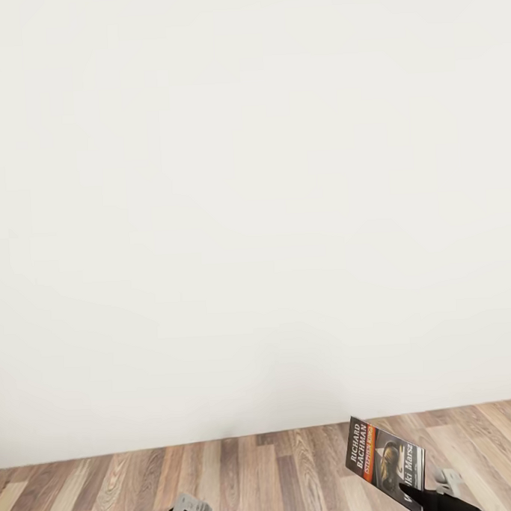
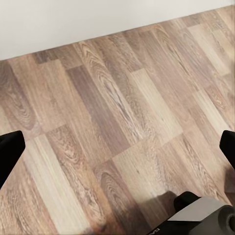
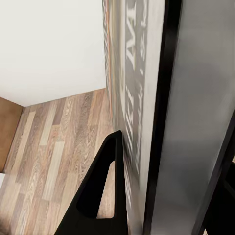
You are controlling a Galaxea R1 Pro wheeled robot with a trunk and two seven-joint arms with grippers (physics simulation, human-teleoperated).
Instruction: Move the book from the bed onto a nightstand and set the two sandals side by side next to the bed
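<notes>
The book (image 1: 385, 462), a thin paperback with a dark cover and an orange band, is held upright low at the right of the head view. My right gripper (image 1: 412, 494) is shut on its lower edge. The right wrist view sees the book's cover (image 3: 132, 98) edge-on, with one black finger (image 3: 100, 191) pressed against it. My left gripper (image 2: 117, 147) hangs open above bare wood floor with nothing between its fingers. The bed, the nightstand and the two sandals are out of view.
A plain white wall (image 1: 253, 211) stands close ahead and meets the brown plank floor (image 1: 245, 477) low in the head view. A brown wooden surface (image 3: 7, 127) shows at the edge of the right wrist view. Part of my grey base (image 2: 205, 220) lies under the left gripper.
</notes>
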